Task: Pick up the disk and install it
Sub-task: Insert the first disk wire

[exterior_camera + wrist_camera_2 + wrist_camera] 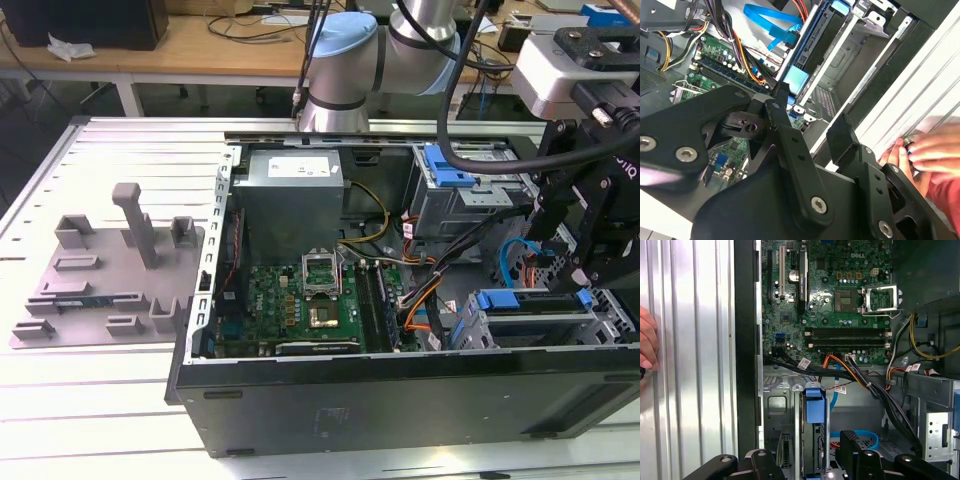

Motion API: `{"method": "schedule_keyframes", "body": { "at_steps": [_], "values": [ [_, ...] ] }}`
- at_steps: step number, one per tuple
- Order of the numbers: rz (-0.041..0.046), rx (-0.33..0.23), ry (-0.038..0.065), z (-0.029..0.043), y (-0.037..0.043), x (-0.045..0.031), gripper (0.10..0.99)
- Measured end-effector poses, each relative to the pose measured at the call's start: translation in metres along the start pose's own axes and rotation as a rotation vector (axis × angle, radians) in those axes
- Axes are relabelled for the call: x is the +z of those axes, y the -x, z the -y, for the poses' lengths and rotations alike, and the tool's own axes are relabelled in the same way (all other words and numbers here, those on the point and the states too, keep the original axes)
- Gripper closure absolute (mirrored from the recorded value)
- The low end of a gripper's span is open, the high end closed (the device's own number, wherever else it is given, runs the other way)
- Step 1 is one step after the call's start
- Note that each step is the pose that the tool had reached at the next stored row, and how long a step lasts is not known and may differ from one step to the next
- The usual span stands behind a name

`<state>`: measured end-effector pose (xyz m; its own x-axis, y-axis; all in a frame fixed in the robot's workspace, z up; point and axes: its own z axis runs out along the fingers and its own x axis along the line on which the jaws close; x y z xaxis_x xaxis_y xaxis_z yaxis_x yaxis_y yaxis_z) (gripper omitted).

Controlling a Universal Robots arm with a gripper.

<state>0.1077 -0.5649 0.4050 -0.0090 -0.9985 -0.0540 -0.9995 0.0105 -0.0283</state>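
Hovering over perforated metal drive cage: black angular pincer, spread wide, empty.

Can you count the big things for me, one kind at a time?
Open computer case: 1
Grey plastic tray: 1
Robot arm: 1
Tool: 1
Person's hands: 2
Total: 6

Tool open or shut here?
Open. The tool has its fingers apart in both wrist views, nothing between them; the blue-framed disk shows beyond the gap, seated in the drive cage.
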Motion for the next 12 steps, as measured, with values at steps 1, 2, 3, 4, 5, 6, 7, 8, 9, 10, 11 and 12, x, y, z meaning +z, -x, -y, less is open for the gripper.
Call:
{"method": "schedule_keyframes", "body": {
  "at_steps": [1,2,3,4,5,6,7,8,9,10,11,12],
  "values": [
    [0.0000,0.000,0.000,0.0000,0.0000,0.0000,0.506],
    [0.0000,0.000,0.000,0.0000,0.0000,0.0000,0.506],
    [0.0000,0.000,0.000,0.0000,0.0000,0.0000,0.506],
    [0.0000,0.000,0.000,0.0000,0.0000,0.0000,0.506],
    [0.0000,0.000,0.000,0.0000,0.0000,0.0000,0.506],
    [0.0002,0.000,0.000,0.0001,0.0013,0.0002,0.506],
    [-0.0003,0.000,0.000,0.0000,0.0046,0.0002,0.506],
    [-0.0006,0.000,0.000,-0.0001,0.0113,0.0007,0.506],
    [-0.0012,0.000,0.000,-0.0003,0.0193,0.0010,0.506],
    [-0.0011,0.000,0.000,-0.0003,0.0245,0.0013,0.506],
    [-0.0014,0.004,0.000,-0.0003,0.0256,0.0013,0.506],
    [-0.0017,0.019,-0.001,-0.0003,0.0256,0.0014,0.506]
  ]
}}
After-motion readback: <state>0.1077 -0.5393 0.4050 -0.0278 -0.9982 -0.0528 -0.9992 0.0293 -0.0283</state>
